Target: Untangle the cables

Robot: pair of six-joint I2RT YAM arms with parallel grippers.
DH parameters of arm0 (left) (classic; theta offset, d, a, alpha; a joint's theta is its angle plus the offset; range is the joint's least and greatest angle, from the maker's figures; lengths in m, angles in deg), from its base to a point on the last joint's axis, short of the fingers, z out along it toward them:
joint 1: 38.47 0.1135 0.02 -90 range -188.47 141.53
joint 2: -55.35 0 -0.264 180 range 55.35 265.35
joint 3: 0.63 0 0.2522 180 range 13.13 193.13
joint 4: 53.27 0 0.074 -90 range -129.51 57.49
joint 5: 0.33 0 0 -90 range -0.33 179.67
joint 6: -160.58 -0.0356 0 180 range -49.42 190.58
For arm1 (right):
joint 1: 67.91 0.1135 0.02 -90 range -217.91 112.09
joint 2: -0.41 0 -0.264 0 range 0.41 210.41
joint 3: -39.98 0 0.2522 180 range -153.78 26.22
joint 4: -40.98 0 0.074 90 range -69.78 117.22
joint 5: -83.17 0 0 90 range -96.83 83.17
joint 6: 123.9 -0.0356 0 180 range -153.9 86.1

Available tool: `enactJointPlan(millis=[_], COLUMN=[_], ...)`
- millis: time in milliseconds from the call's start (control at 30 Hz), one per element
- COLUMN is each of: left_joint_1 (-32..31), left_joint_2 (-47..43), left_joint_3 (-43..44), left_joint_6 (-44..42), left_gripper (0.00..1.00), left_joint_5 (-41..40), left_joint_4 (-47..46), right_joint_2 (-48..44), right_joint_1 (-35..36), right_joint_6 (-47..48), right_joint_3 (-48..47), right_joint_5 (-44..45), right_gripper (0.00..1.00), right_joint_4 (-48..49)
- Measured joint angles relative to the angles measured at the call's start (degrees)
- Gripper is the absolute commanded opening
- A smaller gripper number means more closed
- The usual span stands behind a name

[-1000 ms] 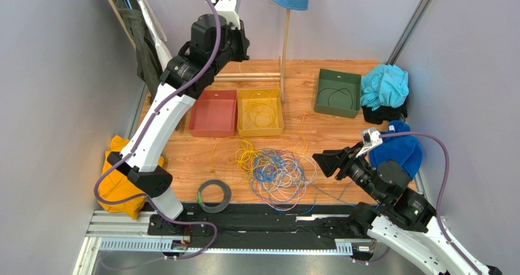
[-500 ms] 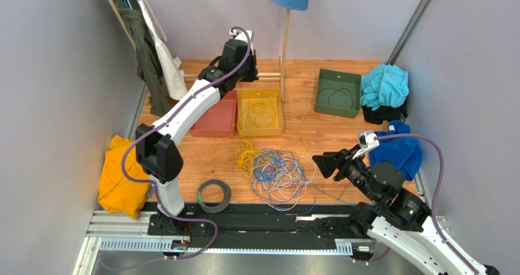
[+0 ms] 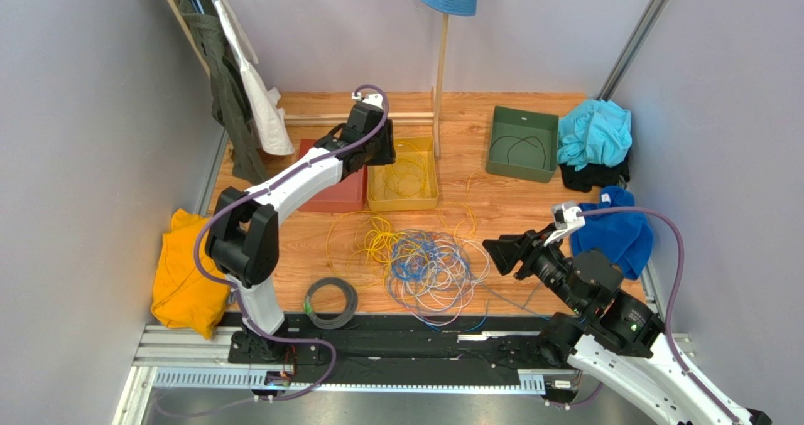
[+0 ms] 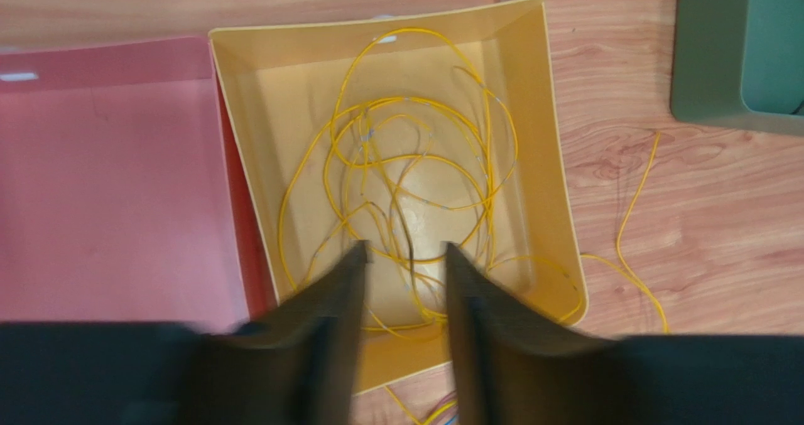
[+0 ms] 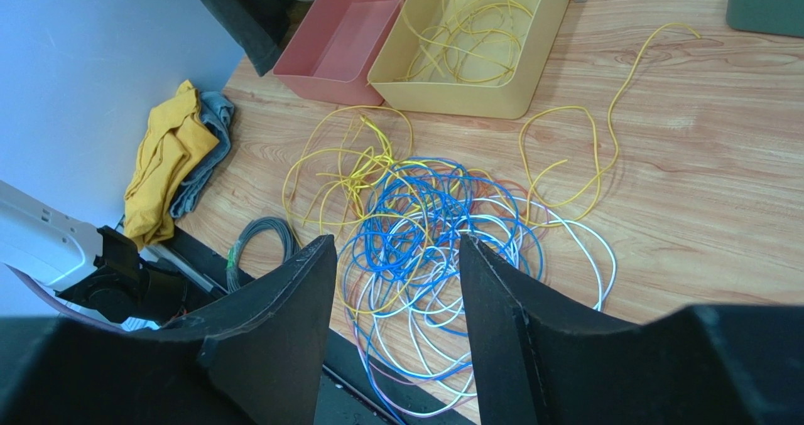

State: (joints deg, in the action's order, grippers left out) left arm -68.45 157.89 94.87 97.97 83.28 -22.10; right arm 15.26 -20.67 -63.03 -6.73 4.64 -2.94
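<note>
From the top view, the cables (image 3: 425, 265) are lying in a loose heap of yellow, blue and pale loops on the counter (image 3: 510, 208), in front of the yellow bin (image 3: 429, 199). More yellow strands are sitting inside that bin. The left hand (image 3: 376, 157) is hanging over the edge where the yellow bin is meeting the red bin (image 3: 330, 199). The right hand (image 3: 497, 253) is hovering just beside the heap's right side, apart from it. A grey coil (image 3: 330, 303) is resting near the heap's left. A green bin (image 3: 522, 171) is standing well apart at the back right.

In the left wrist view, the left hand (image 4: 401, 251) is holding its fingers parted with nothing between them, above the yellow bin (image 4: 547, 161), where thin yellow cables (image 4: 415, 161) are curling on the bottom.

In the right wrist view, the right hand (image 5: 396, 246) is standing with its fingers spread wide and gripping nothing. The tangled cables (image 5: 425, 227) are showing on the counter through the gap. A yellow cloth (image 5: 165, 161) is lying at the far left edge.
</note>
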Motion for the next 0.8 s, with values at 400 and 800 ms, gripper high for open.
enactJointPlan(millis=[400,800], left_joint_1=[-3.4,-14.2], left_joint_2=[-22.5,-47.7], left_joint_3=[-6.7,-43.6], left_joint_6=[0.2,6.6], left_gripper=[0.98,0.99], left_joint_5=[-3.4,-2.0], left_joint_4=[-1.0,-3.3], right_joint_2=[0.0,1.2], right_joint_1=[0.0,0.0], right_joint_6=[-1.6,-5.4], right_joint_3=[1.3,5.0], right_joint_5=[-0.2,-2.6], right_gripper=[0.53,0.51], right_joint_4=[0.8,1.5])
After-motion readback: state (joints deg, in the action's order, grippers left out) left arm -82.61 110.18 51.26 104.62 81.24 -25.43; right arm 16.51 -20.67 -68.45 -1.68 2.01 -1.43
